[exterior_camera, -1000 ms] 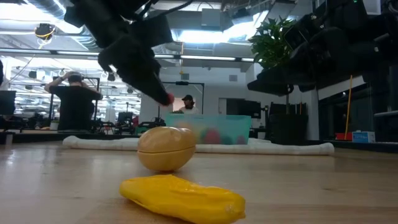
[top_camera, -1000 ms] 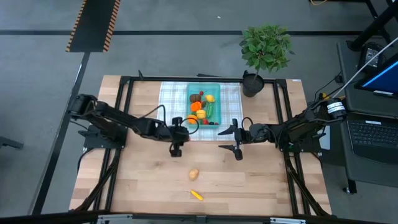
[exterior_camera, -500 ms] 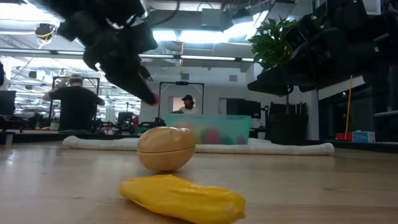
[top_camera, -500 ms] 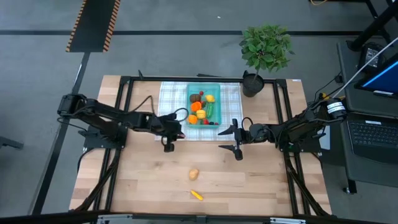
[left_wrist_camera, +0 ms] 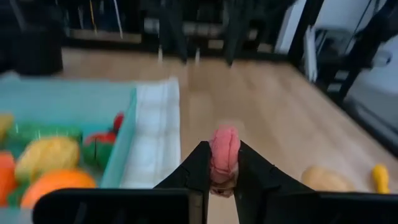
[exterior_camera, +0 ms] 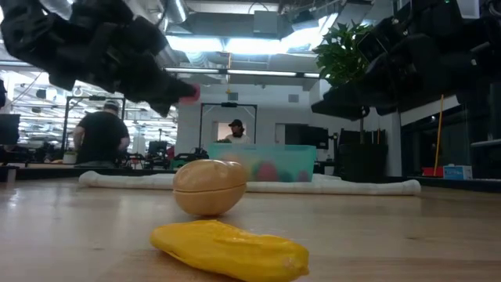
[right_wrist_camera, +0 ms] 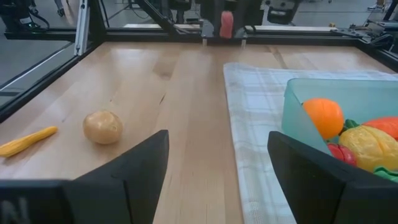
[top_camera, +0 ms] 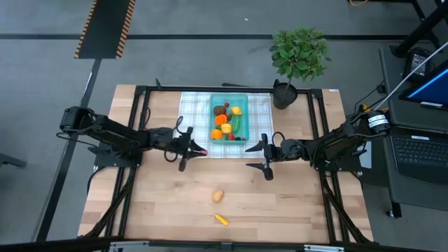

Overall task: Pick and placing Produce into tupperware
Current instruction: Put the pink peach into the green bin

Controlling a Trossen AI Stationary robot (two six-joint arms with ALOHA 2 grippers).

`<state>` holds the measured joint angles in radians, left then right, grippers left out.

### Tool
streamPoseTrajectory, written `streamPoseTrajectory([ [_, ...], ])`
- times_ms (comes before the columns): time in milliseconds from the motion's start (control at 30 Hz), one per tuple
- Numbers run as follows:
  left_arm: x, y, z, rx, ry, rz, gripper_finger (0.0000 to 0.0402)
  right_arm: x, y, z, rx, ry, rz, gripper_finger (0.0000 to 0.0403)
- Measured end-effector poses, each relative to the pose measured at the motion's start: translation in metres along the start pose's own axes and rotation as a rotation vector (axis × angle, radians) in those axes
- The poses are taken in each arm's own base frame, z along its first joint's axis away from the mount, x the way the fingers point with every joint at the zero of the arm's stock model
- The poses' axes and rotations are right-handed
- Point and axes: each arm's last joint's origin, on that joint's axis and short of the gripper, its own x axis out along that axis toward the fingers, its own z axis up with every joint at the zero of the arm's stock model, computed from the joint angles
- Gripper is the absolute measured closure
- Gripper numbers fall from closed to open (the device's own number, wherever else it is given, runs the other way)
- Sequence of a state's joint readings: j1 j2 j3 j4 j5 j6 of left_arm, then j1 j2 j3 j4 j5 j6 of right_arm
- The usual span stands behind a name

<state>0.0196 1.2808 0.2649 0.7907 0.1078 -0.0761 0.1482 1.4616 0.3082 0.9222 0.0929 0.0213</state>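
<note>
High view: the left gripper [top_camera: 198, 150], clamped on a pink piece [top_camera: 201, 150], hangs over the checked cloth [top_camera: 190, 112] beside the tupperware [top_camera: 229, 99]. Carry it over the near rim before releasing, low enough that it cannot bounce out. The right gripper [top_camera: 264, 155], fingers apart, waits opposite.

Low view: the potato [exterior_camera: 209, 186] and a yellow piece [exterior_camera: 231, 249] lie loose near the tabletop's front edge.

Left wrist view: only here does the clamp on the pink piece show plainly.
</note>
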Motion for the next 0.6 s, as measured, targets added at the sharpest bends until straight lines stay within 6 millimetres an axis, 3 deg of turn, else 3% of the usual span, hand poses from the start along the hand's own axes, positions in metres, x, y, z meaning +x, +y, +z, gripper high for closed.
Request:
streamPoseTrajectory([
  [233,-0.0049,-0.0005,0.0009,0.008,-0.084,-0.002,0.0356,0.0000,0.0000,0.0001,0.000,-0.001,0.000,0.0128],
  [600,-0.0058,0.0050,0.0043,-0.002,-0.131,0.194,0.0365,-0.0001,0.0000,0.0023,0.001,-0.024,-0.002,0.0128],
])
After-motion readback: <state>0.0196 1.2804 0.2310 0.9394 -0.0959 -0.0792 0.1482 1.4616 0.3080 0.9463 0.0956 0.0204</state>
